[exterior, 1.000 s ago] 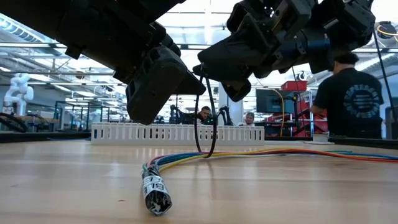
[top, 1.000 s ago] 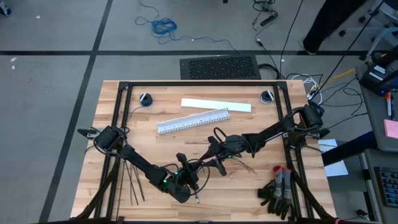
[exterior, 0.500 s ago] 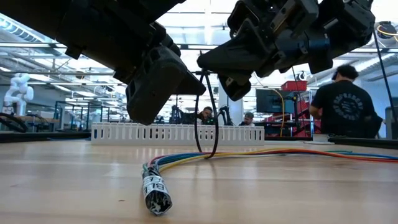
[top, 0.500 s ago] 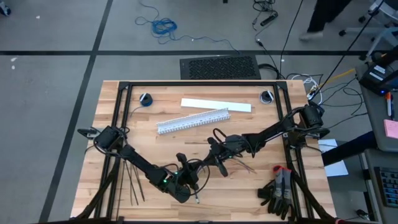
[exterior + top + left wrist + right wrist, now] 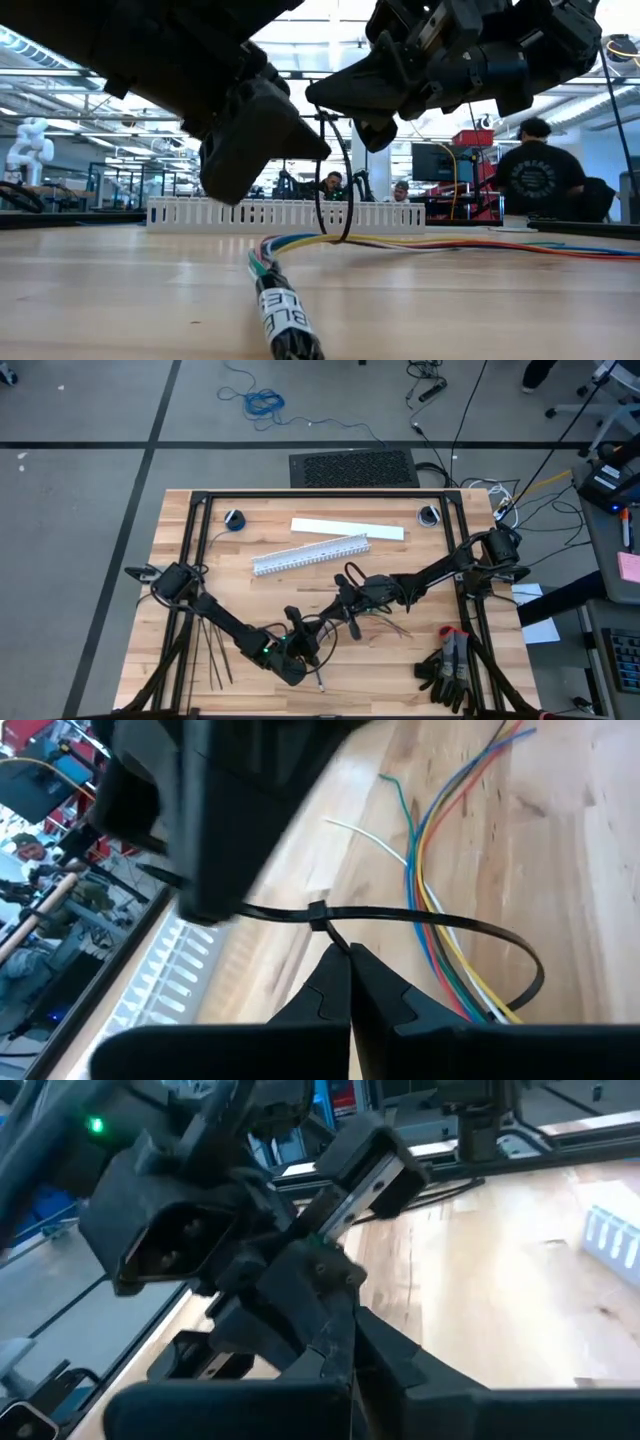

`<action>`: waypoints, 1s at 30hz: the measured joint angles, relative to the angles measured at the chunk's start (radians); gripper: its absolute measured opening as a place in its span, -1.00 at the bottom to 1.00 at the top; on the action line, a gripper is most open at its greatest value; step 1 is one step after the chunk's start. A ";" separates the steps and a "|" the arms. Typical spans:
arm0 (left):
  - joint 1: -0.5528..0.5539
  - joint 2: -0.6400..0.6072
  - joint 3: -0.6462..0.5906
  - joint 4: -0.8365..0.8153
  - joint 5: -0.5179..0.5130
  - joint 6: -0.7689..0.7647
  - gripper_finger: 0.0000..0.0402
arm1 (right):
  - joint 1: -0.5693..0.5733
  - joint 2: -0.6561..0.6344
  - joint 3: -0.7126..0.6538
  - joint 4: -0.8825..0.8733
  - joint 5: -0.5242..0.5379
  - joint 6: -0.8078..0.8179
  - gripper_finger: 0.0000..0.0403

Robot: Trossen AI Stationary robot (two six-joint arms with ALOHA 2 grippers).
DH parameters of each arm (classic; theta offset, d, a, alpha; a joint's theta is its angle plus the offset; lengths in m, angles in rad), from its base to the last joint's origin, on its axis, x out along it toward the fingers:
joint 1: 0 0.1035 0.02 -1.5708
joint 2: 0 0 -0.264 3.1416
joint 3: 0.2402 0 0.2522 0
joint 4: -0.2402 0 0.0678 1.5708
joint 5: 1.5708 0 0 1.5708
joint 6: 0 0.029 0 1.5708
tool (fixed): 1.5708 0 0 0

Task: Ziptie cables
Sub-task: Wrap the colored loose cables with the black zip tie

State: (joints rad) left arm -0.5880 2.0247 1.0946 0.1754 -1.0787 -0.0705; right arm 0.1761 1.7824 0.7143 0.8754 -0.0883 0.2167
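Note:
The cables, thin coloured wires with a dark labelled tip, lie on the wooden table near its front middle. A black ziptie stands as an upright loop around them. My left gripper is shut on the ziptie by its head. My right gripper, just above the loop, is shut on the ziptie's tail. In the high view the two grippers meet over the cables. Spare zipties lie flat at the near left. My left gripper pinches the ziptie right at its head between its two fingertips, coming nearly level from the table's left. The loop hangs off the head around the wires, its bottom near the table. My right gripper pinches the ziptie's tail between its shut fingers, coming from the table's right. The tail runs straight from the head to these fingers, clear of the table.
A white slotted duct and a flat white strip lie toward the far side. Dark gloves with red sit at the near right corner. People are in the room beyond the table.
My right gripper has shut on the ziptie's tail and tipped a little. The cables' dark tip has slid toward the table's near edge and turned to point at it, while the loop stays around the wires.

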 joint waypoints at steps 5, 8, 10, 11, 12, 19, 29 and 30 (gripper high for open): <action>-0.001 0.038 0.000 0.000 0.034 -0.004 -1.00 | -0.007 0.000 0.000 0.040 0.016 -0.013 -1.00; -0.001 0.054 0.000 -0.001 0.035 -0.004 -1.00 | -0.014 0.000 0.000 0.044 0.046 -0.026 -1.00; -0.003 0.056 0.000 0.001 0.037 -0.003 -1.00 | -0.017 0.000 0.000 0.049 0.050 -0.028 -1.00; -0.004 0.057 0.000 0.001 0.045 -0.003 -1.00 | -0.018 -0.001 0.000 0.050 0.054 -0.028 -1.00; -0.005 0.057 0.000 0.002 0.055 -0.003 -1.00 | -0.019 -0.001 0.000 0.049 0.057 -0.031 -1.00; -0.009 0.057 0.025 0.003 0.052 -0.005 -1.00 | -0.011 -0.002 0.000 0.034 0.061 -0.038 -1.00; -0.009 0.054 0.040 -0.014 0.073 -0.175 -0.74 | 0.009 -0.004 0.000 0.005 0.064 -0.057 -1.00; -0.009 0.054 0.040 -0.020 0.074 -0.195 -0.68 | 0.008 -0.004 0.000 0.004 0.064 -0.061 -1.00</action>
State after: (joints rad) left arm -0.5968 2.0787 1.1351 0.1552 -1.0050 -0.2660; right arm 0.1844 1.7786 0.7147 0.8789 -0.0241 0.1559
